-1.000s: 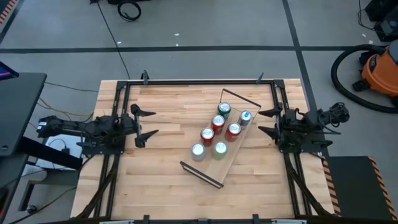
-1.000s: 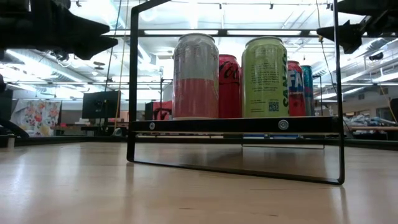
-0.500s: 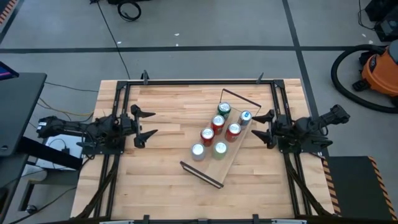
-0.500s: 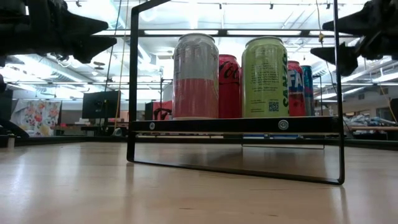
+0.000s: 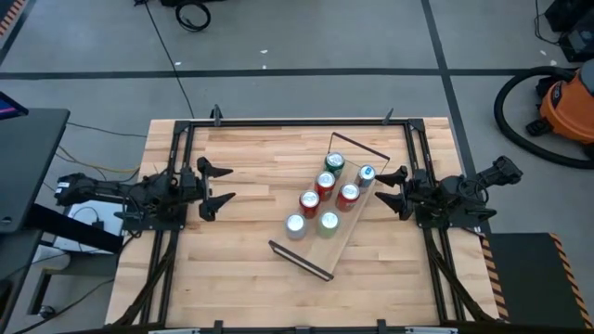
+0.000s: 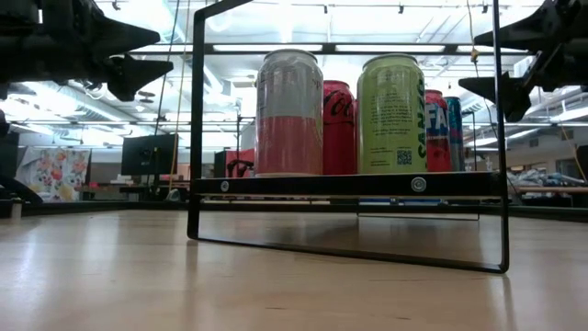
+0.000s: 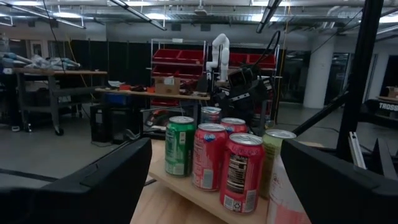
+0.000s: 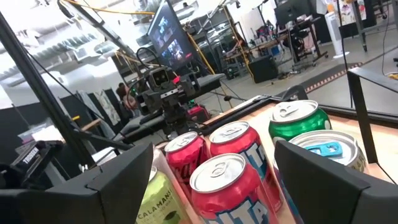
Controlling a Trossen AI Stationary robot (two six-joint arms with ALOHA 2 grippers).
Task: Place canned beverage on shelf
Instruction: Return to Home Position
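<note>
The shelf [image 5: 314, 243] lies diagonally, right of the centre of the table [image 5: 251, 158], and seven cans [image 5: 326, 183] stand on it. The left gripper [image 5: 230, 183] hovers at the left side, its jaws spread and empty, with wide bare wood between it and the shelf. The right gripper [image 5: 379, 186], its jaws also spread and empty, is just beside the shelf's right edge. Only the low view shows the shelf raised above the table.

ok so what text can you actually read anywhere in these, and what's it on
"SAN", cut off: light green can, low view.
"CALAMAN", cut off: same can, right wrist view.
"FA", cut off: red can behind it.
Coca-Cola script, only partly visible: Coca-Cola can.
"TROSS", cut off: dark robot part, left wrist view.
Small print on the cans: too small to read.
</note>
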